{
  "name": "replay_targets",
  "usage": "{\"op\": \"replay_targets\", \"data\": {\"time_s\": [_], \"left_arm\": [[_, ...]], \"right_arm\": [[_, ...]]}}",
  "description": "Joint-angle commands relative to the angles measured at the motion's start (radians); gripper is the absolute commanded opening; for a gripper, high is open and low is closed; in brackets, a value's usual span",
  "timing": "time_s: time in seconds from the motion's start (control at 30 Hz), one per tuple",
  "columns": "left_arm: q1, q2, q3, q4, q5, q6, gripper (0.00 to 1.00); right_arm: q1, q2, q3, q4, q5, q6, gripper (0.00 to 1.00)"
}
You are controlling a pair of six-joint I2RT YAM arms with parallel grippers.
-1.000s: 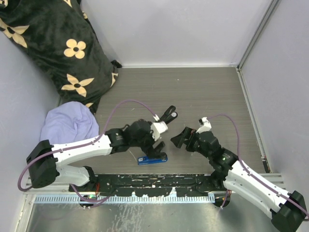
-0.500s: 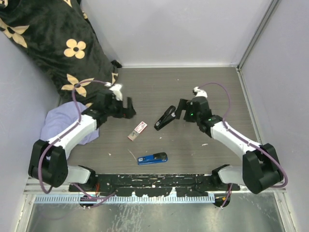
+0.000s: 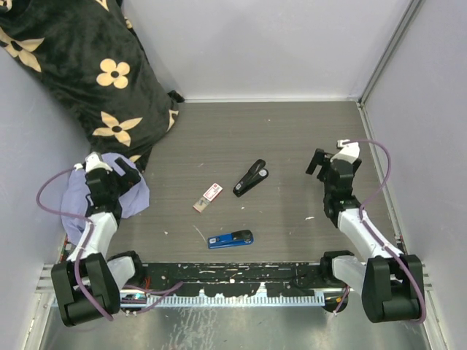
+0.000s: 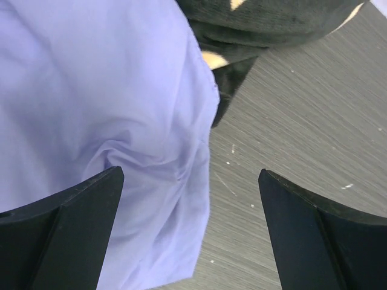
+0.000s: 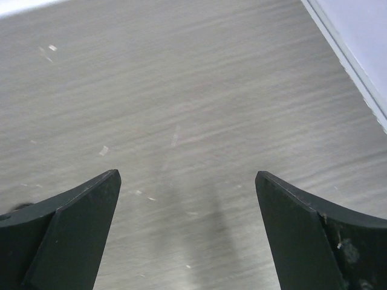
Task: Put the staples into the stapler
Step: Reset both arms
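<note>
In the top view a black stapler [image 3: 250, 178] lies tilted at the table's middle. The small white staples box with a red-pink label [image 3: 209, 196] lies to its left. A blue stapler [image 3: 230, 239] lies nearer the front edge. My left gripper [image 3: 125, 172] is open and empty at the far left, over the lavender cloth [image 3: 80, 197]. My right gripper [image 3: 318, 161] is open and empty at the right, apart from the black stapler. The left wrist view shows open fingers [image 4: 72, 229] over the cloth [image 4: 103, 121]. The right wrist view shows open fingers [image 5: 66, 229] over bare table.
A black pillow with cream flowers [image 3: 80, 65] fills the back left corner and shows in the left wrist view [image 4: 272, 24]. White walls enclose the back and right sides. A small silver strip [image 3: 199, 233] lies near the blue stapler.
Both arms have pulled back from the middle to the sides. The black stapler, partly hidden a second ago, now lies in full view on the table. The staples box came into view.
</note>
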Motion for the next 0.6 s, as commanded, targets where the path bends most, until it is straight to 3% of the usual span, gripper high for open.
{"op": "replay_targets", "data": {"time_s": [0.0,0.07,0.2,0.4,0.57], "left_arm": [[-0.020,0.016,-0.120,0.320,-0.072,0.071,0.97],[-0.051,0.053,-0.175,0.466,-0.060,0.109,0.98],[-0.073,0.051,-0.196,0.531,-0.035,0.136,0.98],[-0.081,0.118,-0.181,0.575,0.000,0.149,0.98],[-0.095,0.144,-0.177,0.593,-0.062,0.132,0.98]], "right_arm": [[-0.001,-0.006,-0.153,0.321,0.108,-0.131,1.00],[-0.002,0.018,-0.230,0.465,0.107,-0.140,1.00],[-0.004,0.116,-0.321,0.666,0.072,-0.138,1.00],[-0.004,0.226,-0.291,0.697,0.043,-0.144,1.00],[-0.007,0.265,-0.266,0.700,0.055,-0.144,1.00]]}}
